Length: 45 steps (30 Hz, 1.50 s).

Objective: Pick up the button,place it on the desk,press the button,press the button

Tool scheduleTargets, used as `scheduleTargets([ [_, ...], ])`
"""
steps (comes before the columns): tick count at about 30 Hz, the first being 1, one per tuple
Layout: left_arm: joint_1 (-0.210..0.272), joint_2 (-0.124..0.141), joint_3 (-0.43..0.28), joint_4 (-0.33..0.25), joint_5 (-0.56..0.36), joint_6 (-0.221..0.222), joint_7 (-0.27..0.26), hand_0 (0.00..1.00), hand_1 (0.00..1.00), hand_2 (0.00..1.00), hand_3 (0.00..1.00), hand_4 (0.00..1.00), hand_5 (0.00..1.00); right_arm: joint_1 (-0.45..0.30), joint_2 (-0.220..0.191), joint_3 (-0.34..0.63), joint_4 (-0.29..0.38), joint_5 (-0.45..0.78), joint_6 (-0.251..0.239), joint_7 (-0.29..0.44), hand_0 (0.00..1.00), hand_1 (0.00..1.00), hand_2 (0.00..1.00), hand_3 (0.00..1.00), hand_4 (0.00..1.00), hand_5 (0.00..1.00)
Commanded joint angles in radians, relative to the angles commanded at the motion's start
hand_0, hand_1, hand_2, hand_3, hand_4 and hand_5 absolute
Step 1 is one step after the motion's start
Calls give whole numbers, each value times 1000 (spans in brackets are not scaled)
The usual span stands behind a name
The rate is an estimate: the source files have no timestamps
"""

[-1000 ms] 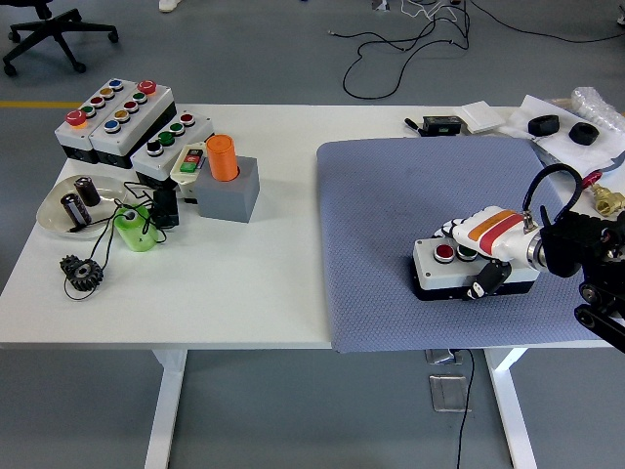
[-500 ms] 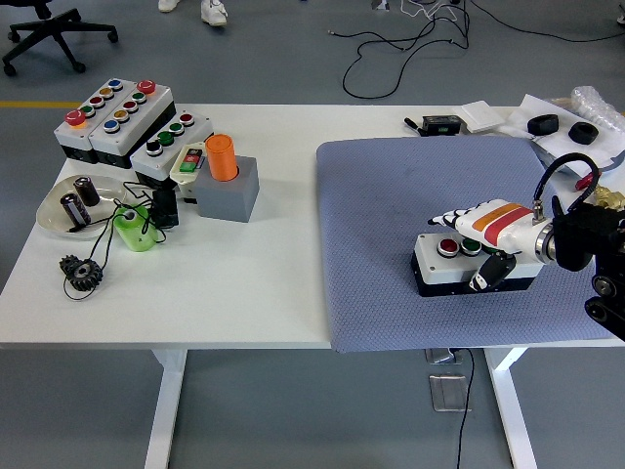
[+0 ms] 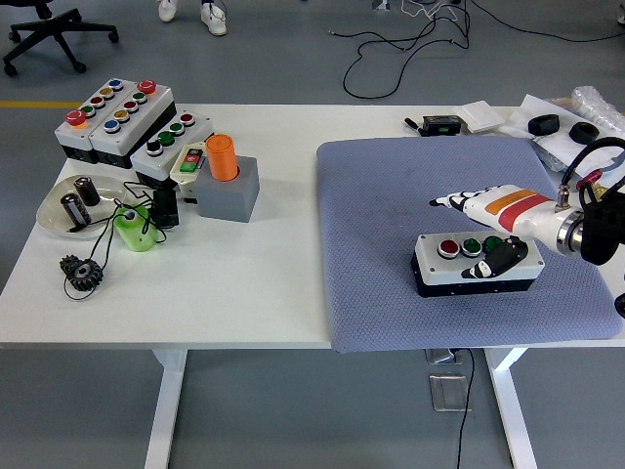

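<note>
The right hand (image 3: 496,217) had lifted and drawn back toward 3 o'clock since half a second earlier, uncovering the green buttons on the button box (image 3: 477,263). The box itself had not moved. The hand's fingers were stretched out flat and held nothing, hovering just past the box's far edge, while the dark thumb (image 3: 500,257) hung over the right half of the box's top. The box lay flat on the grey mat (image 3: 391,225), its red button (image 3: 448,246) at its 9 o'clock end. Bare mat lay open all around the box, widest toward 9 and 12 o'clock; the desk (image 3: 264,283) edge ran close at 6 o'clock.
</note>
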Motion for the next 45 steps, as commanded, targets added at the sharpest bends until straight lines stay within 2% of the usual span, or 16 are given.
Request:
scheduleTargets([
  [1,0,-1,-4,0,1,1,-1,602,539,505,473,273,997,-29,-22,41,36,31,-37,-19,810,797,936,979,919,191],
  [3,0,-1,-5,0,0,1,-1,602,539,505,473,273,997,-51,-39,88,71,61,-82,-35,810,797,936,979,919,191],
  [4,0,-1,-4,0,-2,1,-2,602,539,506,473,273,998,-66,-54,111,97,87,-119,-56,623,558,651,919,768,35],
  [6,0,0,-1,0,0,1,-1,602,539,506,473,273,998,-90,-82,146,149,142,-192,-104,623,558,651,919,768,35],
  [7,0,0,-1,0,1,1,-1,602,539,506,473,273,998,-94,-86,150,158,156,-212,-113,623,558,651,919,768,35],
  [9,-1,0,-1,1,1,1,-1,602,539,506,473,273,998,-105,-106,146,184,212,-221,-152,623,558,651,919,768,35],
  [10,-1,0,-1,1,1,1,-1,601,539,505,473,273,998,-107,-109,145,189,246,-222,-162,327,44,187,812,389,2],
  [12,-1,0,-4,1,2,1,0,601,539,505,473,273,998,-119,-125,134,210,286,-177,-198,327,44,187,812,389,2],
  [14,-1,0,-4,1,1,1,-1,601,539,505,473,273,998,-122,-129,129,215,289,-152,-206,327,44,187,812,389,2],
  [15,-2,1,-7,1,4,1,0,601,539,505,473,273,998,-126,-132,124,219,282,-124,-219,327,44,187,812,389,2],
  [16,-3,0,-9,1,4,1,0,601,539,505,473,272,998,-126,-134,115,219,275,-93,-236,269,2,151,815,459,2],
  [17,-3,0,-10,1,4,1,0,601,539,505,473,272,998,-126,-135,111,219,271,-75,-245,269,2,151,815,459,2],
  [24,-6,2,-13,0,6,0,-1,602,539,505,473,272,998,-106,-133,44,210,256,8,-290,243,2,137,817,446,2],
  [45,-16,0,-23,0,11,-1,1,601,539,505,472,270,998,-101,-122,0,209,249,28,-303,236,2,135,814,422,2],
])
